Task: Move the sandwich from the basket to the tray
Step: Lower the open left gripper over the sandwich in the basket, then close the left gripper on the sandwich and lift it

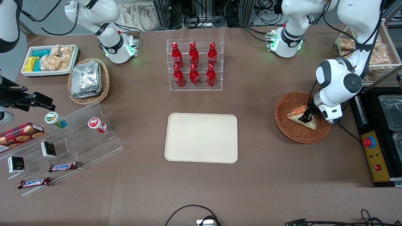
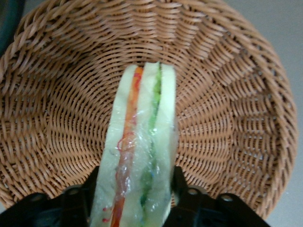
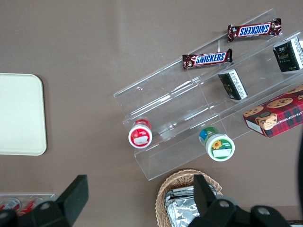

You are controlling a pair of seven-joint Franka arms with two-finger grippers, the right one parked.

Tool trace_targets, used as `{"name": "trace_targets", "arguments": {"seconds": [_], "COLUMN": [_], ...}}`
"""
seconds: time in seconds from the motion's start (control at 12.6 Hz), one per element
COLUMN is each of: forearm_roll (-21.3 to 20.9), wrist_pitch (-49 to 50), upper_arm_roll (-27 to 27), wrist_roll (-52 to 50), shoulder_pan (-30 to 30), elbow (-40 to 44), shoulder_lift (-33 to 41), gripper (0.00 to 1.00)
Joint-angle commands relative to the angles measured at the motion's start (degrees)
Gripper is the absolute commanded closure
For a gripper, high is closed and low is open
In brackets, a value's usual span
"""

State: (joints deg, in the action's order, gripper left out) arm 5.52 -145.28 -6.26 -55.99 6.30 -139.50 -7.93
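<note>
Tray: bare, cream, nearest the front camera of the task's things; well apart from the basket, toward the middle of the table.
Basket: reddish-brown wicker, toward the working arm's end of the table; sandwich inside it.
Sandwich: wrapped in clear film, white bread with orange, red and green layers; lying in the basket with one end toward the weave's centre.
Gripper: down in the basket over the sandwich; fingers pressed against both bread faces at the wide end, so closed on the sandwich.
Lift state: probably resting on the wicker, though contact underneath hidden from both views.
Risk, slip: film glossy and bread soft; hold set at one end only, so the long free end likely to sag or pivot out on the rise.
Risk, crush: too firm a squeeze likely to flatten the layers and push filling sideways.
Risk, basket: light wicker apt to tip or drag if the sandwich tip catches the sloped wall on the way up.
Risk, carry: long sideways run to the tray; a swinging wedge could drop short onto the brown table.
Bottle rack: red bottles in clear shelving, farther from the camera than the tray; safe unless the path bows that way.
</note>
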Motion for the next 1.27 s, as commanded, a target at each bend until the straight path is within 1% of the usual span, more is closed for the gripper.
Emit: {"name": "trace_targets", "arguments": {"seconds": [0.0,0.08,0.24,0.32,0.48,0.55,0.63,0.71,0.79,0.95,1.19], "forearm_roll": [0.19,-0.33,-0.51,-0.51,-0.51,-0.51,-1.04,-2.78,-4.71,-9.19,-8.34], "wrist_pitch": [0.34,1.74,8.57,13.13,24.11,28.08,30.29,32.93,35.48,37.95,37.62], "upper_arm_roll": [-0.16,-0.24,-0.24,-0.33,-0.42,-0.51,-0.6,-0.86,-2.51,-9.35,-15.0], "wrist_roll": [-0.09,0.0,2.36,5.94,13.5,16.06,18.61,21.94,25.72,32.41,32.79], "shoulder_pan": [-0.32,-0.49,-0.58,-0.58,-0.67,-0.67,-0.85,-1.8,-2.86,-3.13,-4.27], "elbow": [0.28,1.07,5.09,7.9,16.67,20.72,23.63,25.84,28.3,33.22,38.07], "shoulder_lift": [3.79,4.75,6.08,6.6,6.26,5.74,5.47,5.38,5.03,2.67,-3.3], "gripper": [1.0,1.0,1.0,1.0,1.0,1.0,1.0,1.0,1.0,1.0,1.0]}}
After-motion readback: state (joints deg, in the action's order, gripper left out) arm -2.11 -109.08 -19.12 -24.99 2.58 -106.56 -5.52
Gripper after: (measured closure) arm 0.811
